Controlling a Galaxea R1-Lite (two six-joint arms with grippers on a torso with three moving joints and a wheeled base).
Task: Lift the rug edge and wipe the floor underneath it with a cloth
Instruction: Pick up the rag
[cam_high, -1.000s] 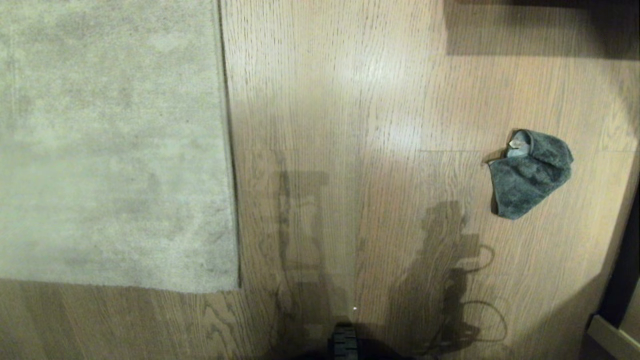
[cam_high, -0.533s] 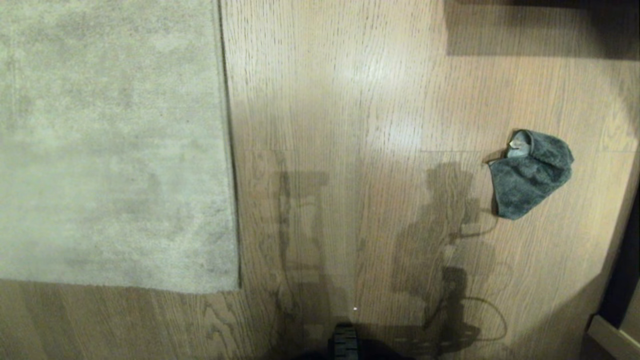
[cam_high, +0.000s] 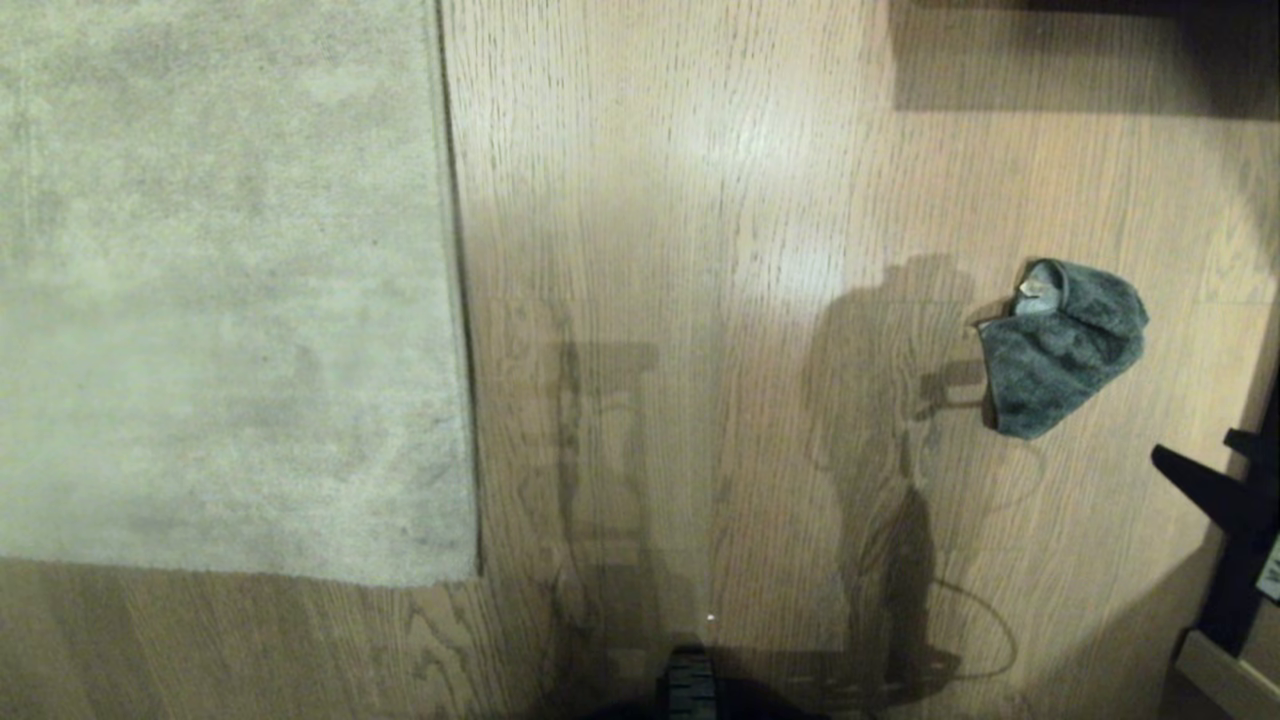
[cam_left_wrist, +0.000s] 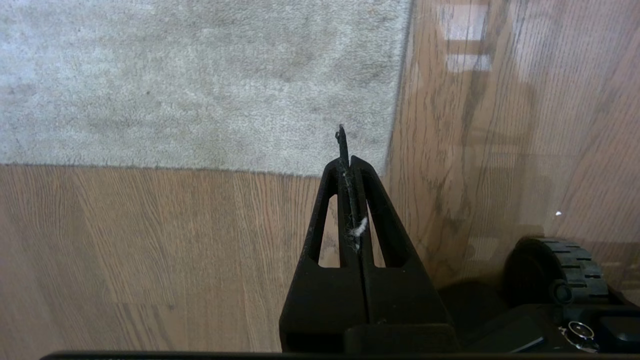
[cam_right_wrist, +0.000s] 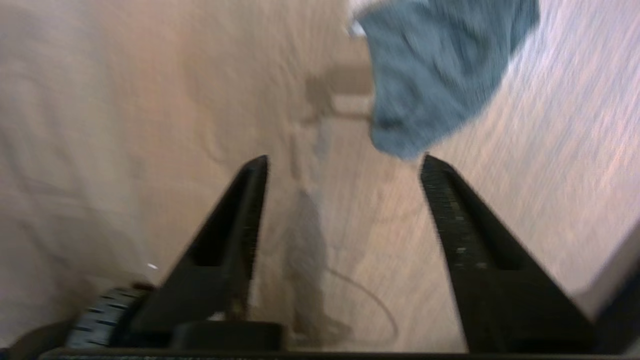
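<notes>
Rug (cam_high: 220, 290): pale beige-grey, mottled, lying flat on the robot's left. Its straight rug edge (cam_high: 455, 300) runs away from the robot, ending at a near corner; nothing lifts it.

Floor (cam_high: 700, 200): light brown wood-grain planks with a sheen, carrying the arms' shadows between rug and cloth.

Cloth (cam_high: 1060, 350): small dark grey rag, crumpled in a heap with a paler patch at its far end, lying on the floor on the robot's right, well apart from the rug. In the right wrist view the cloth (cam_right_wrist: 440, 75) sits just beyond the fingertips, not touched.

Right gripper (cam_right_wrist: 345, 165): jaws spread wide, nothing between them, over bare floor near the cloth. In the head view only a dark finger (cam_high: 1205, 490) of it shows at the right border, short of the cloth.

Left gripper (cam_left_wrist: 347, 150): jaws pressed together, empty but for a fleck of lint, held above the floor at the rug's near corner (cam_left_wrist: 385, 170).

Wheel (cam_left_wrist: 560, 265): black, treaded, part of the base, beside the left gripper.
</notes>
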